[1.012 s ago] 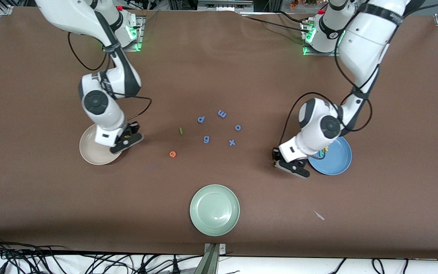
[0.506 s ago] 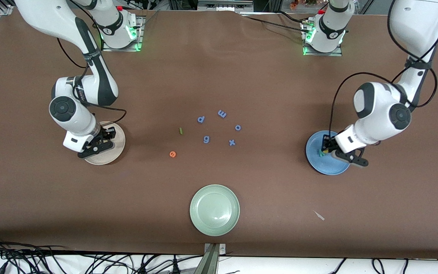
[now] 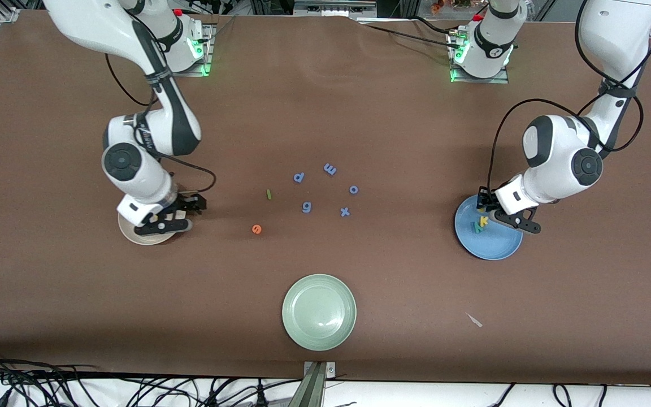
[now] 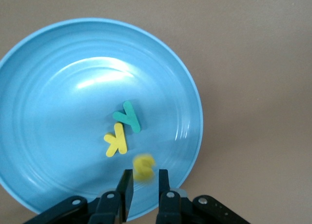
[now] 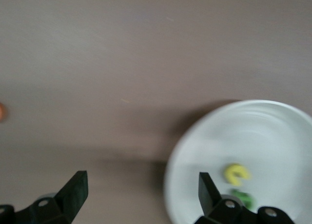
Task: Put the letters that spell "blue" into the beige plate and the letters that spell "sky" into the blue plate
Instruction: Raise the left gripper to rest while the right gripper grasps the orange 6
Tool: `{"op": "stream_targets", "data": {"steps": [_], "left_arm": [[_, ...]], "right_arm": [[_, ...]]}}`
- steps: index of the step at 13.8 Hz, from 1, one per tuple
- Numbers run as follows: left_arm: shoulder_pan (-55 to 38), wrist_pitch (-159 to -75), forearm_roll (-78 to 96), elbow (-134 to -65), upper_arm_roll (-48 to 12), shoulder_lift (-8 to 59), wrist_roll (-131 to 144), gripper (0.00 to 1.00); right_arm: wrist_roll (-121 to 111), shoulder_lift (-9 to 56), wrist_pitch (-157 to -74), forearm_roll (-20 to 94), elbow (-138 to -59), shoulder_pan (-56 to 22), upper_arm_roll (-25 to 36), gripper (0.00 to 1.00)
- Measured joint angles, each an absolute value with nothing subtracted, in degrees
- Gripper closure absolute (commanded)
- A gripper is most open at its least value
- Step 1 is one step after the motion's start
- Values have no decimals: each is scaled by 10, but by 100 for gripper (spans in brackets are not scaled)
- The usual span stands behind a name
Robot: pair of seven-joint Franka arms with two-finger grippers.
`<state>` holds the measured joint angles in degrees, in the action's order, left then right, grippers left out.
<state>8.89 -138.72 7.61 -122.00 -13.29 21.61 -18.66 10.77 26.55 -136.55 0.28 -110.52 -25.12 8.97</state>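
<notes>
Loose mid-table: e (image 3: 256,229) and l (image 3: 268,194), light, soft foam, easily flicked; best pinched across narrow sides. Right claw (image 5: 141,180) wide over beige plate (image 5: 273,131); left claw (image 4: 145,177) nearly shut over blue plate (image 4: 58,87).

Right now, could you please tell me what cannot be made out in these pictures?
- Front view: the right end effector covers most of the beige plate, hiding its letters.
- Right wrist view: motion blur; the green letter has an unreadable shape.
- Left wrist view: the yellow s is blurred at the tips of the left end effector; held or not, unclear.
</notes>
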Motion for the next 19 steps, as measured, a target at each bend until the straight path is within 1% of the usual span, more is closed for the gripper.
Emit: {"op": "stream_targets", "data": {"steps": [5, 9, 11, 12, 14, 15, 16, 17, 19], "left_arm": [[88, -1389, 76, -1220, -135, 216, -188, 0], [91, -1361, 76, -1220, -134, 191, -188, 0], [91, -1361, 76, -1216, -134, 158, -188, 0], [91, -1358, 76, -1214, -134, 135, -188, 0], [89, -1321, 76, -1212, -134, 80, -181, 0], [86, -1288, 76, -1209, -134, 49, -168, 0], [75, -1246, 74, -1203, -130, 19, -149, 0], [62, -1200, 60, -1189, -123, -6, -126, 0], [47, -1090, 21, -1120, -110, -36, -88, 0]], "right_arm": [[305, 358, -1363, 24, -1000, -263, 18, 0], [358, 421, -1363, 61, -934, -265, 2, 0], [374, 442, -1363, 63, -913, -272, 1, 1], [380, 449, -1363, 63, -904, -276, 0, 8], [382, 456, -1363, 65, -896, -278, 1, 32], [382, 457, -1362, 65, -895, -277, 1, 42], [382, 457, -1361, 66, -894, -277, 1, 43], [382, 457, -1359, 66, -893, -277, 3, 50], [382, 457, -1357, 66, -891, -275, 3, 61]]}}
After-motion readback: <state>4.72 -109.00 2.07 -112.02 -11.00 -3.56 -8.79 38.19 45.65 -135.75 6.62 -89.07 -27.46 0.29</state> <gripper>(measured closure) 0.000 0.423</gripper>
